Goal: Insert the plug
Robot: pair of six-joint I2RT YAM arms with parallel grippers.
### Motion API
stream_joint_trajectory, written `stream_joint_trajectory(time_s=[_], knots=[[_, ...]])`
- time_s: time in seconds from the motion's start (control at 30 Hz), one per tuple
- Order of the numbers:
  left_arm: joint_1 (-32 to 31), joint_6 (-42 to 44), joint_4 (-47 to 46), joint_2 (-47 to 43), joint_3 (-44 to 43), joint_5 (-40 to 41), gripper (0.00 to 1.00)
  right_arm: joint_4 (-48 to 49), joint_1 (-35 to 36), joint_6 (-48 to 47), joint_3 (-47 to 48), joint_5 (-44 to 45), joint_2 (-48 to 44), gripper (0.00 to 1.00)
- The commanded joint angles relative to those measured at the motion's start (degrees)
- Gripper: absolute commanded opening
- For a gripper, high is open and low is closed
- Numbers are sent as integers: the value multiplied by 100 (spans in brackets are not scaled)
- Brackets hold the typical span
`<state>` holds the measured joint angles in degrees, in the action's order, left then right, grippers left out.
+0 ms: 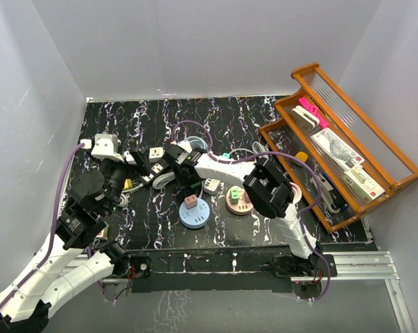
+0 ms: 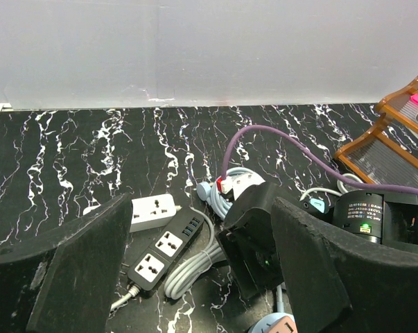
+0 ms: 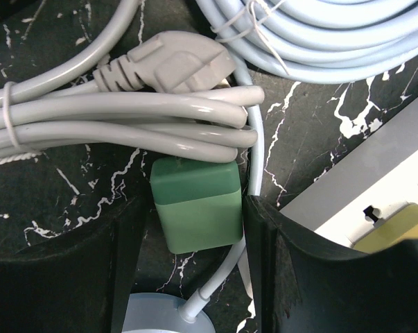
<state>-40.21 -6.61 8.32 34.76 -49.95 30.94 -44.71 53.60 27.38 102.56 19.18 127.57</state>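
Observation:
A green cube-shaped plug sits between my right gripper's fingertips, pressed against a bundled grey cord. My right gripper is low over the table, part open around the plug. The black power strip with two white sockets lies just to its left and also shows in the top view. My left gripper is open and empty and hovers above that strip. The green plug is hidden in the top view.
A grey plug and a light blue cable coil lie beyond the green plug. A white socket block lies by the strip. Round blue and pink sockets sit near the front. A wooden rack stands at the right.

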Motion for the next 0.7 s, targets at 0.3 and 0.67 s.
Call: stream_joint_trajectory(time_s=[0.3, 0.67], knots=[[22, -64, 52, 176, -239, 70, 79, 604, -78, -85, 7, -208, -193, 38], [24, -449, 193, 338, -86, -187, 79, 2664, -197, 685, -1933, -1544, -2372, 33]])
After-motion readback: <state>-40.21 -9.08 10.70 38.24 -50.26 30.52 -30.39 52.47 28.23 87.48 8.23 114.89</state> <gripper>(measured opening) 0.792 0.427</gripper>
